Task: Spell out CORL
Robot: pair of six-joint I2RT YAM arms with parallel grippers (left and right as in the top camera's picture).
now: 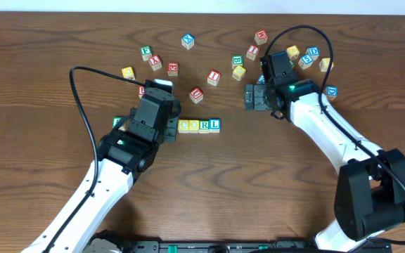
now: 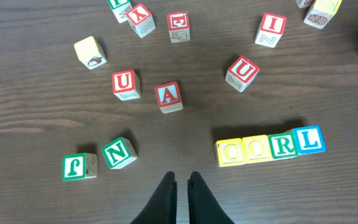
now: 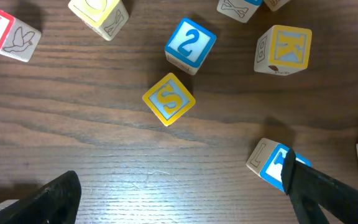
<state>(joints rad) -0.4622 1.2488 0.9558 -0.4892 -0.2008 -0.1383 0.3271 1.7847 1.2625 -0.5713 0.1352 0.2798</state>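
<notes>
Reading from the left, the green J block (image 2: pixel 79 166) and green N block (image 2: pixel 119 152) lie up and to the left of the left gripper (image 2: pixel 182 183). Its fingers are pressed nearly together on nothing. Just up and to the right of those fingertips runs the row: C block (image 2: pixel 231 152), O block (image 2: pixel 257 148), R block (image 2: pixel 283 145) and L block (image 2: pixel 308 140), touching side by side. The word looks spelled, and I judge the empty hand sits short of it so as not to nudge it. Farther right, the right gripper (image 3: pixel 179 174) is spread wide and bare. The S block (image 3: pixel 169 99) lies ahead between its fingers, and a blue block (image 3: pixel 267 163) is partly hidden behind its right finger. It is about to close.
</notes>
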